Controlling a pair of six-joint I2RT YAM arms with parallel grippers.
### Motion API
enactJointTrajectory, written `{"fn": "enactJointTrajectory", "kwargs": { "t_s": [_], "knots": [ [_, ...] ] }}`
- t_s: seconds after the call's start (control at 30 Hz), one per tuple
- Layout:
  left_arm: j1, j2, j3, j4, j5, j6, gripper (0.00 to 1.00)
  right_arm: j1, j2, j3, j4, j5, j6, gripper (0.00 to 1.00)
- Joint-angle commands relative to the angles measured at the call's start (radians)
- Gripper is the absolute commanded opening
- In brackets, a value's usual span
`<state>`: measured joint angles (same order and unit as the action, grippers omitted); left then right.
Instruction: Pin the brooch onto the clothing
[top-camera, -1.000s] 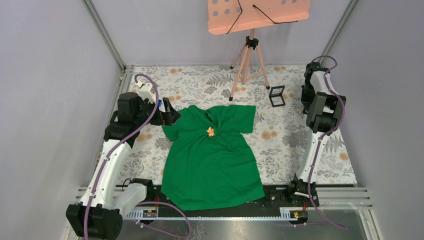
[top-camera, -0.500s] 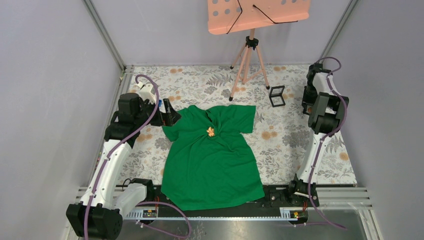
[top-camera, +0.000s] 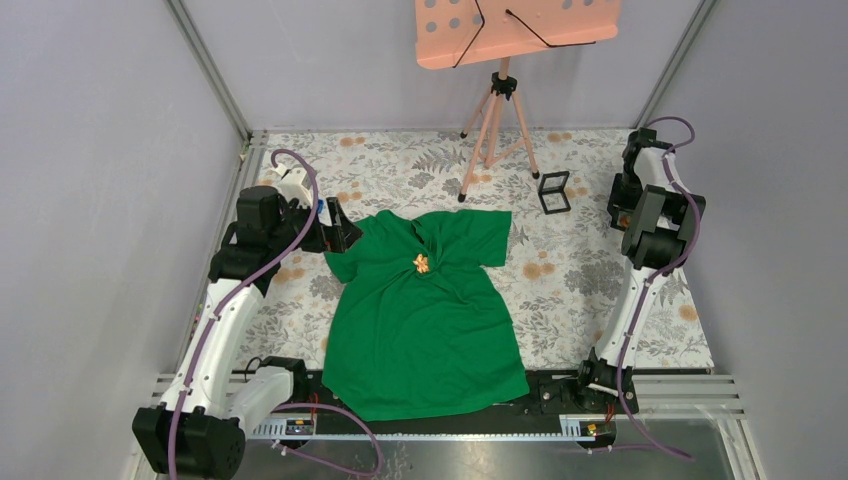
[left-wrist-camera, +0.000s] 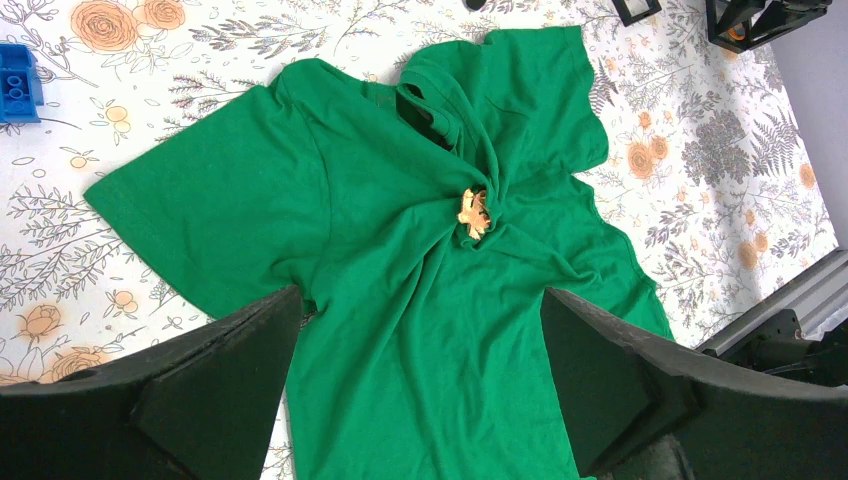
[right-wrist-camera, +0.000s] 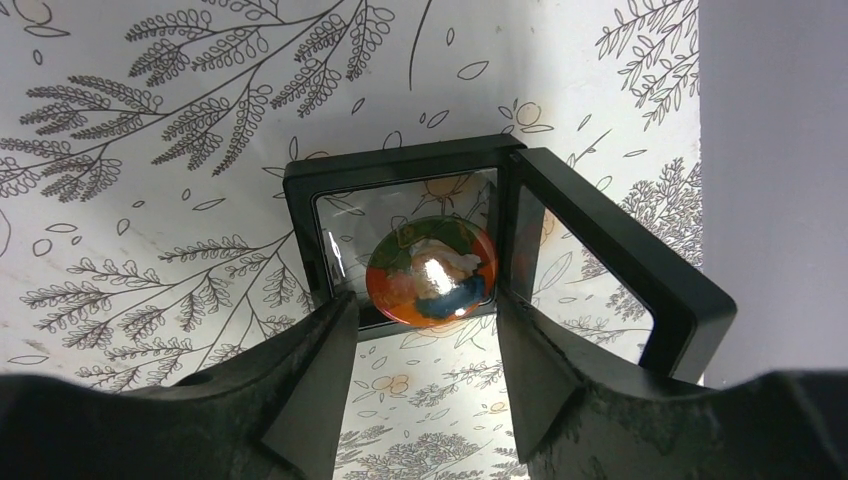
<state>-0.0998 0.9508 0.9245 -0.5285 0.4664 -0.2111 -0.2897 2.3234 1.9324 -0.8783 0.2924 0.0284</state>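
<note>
The clothing (top-camera: 425, 310), a bright green T-shirt, lies flat in the middle of the table, also seen in the left wrist view (left-wrist-camera: 400, 260). A small golden-orange brooch (top-camera: 422, 264) (left-wrist-camera: 473, 213) sits on its chest, with the fabric puckered around it. My left gripper (top-camera: 340, 228) (left-wrist-camera: 420, 300) hovers wide open by the shirt's left sleeve, holding nothing. My right gripper (right-wrist-camera: 425, 300) is open and empty at the far right. It points at an open black frame case (right-wrist-camera: 400, 165) (top-camera: 553, 192) that holds a round glossy orange-blue badge (right-wrist-camera: 430, 272).
A pink music stand on a tripod (top-camera: 497, 110) stands at the back centre. A blue brick (left-wrist-camera: 18, 82) lies beyond the shirt's left sleeve. The case's hinged lid (right-wrist-camera: 620, 260) stands up beside the badge. Grey walls close in on both sides.
My right arm has swung further toward the right wall and its jaws have parted. The left arm, shirt and brooch have not moved.
</note>
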Motion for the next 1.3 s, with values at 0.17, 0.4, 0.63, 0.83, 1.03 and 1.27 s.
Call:
{"fn": "enactJointTrajectory", "kwargs": {
  "t_s": [0.17, 0.4, 0.63, 0.83, 1.03, 1.27],
  "knots": [
    [0.003, -0.006, 0.002, 0.047, 0.023, -0.008, 0.99, -0.01, 0.057, 0.094, -0.077, -0.018, -0.02, 0.61],
    [0.002, -0.003, 0.002, 0.046, 0.024, -0.008, 0.99, -0.023, 0.124, 0.173, -0.168, -0.119, -0.024, 0.55],
    [0.0, -0.007, 0.002, 0.047, 0.023, -0.007, 0.99, -0.023, 0.12, 0.176, -0.178, -0.174, -0.053, 0.5],
    [-0.003, -0.007, 0.002, 0.047, 0.022, -0.007, 0.99, -0.023, 0.088, 0.14, -0.156, -0.187, -0.04, 0.36],
    [-0.004, -0.006, 0.0, 0.05, 0.025, -0.008, 0.99, -0.024, 0.03, 0.087, -0.113, -0.18, -0.035, 0.24],
    [-0.005, -0.006, -0.001, 0.051, 0.027, -0.008, 0.99, -0.023, -0.039, 0.077, -0.105, -0.15, 0.007, 0.11]
  ]
}}
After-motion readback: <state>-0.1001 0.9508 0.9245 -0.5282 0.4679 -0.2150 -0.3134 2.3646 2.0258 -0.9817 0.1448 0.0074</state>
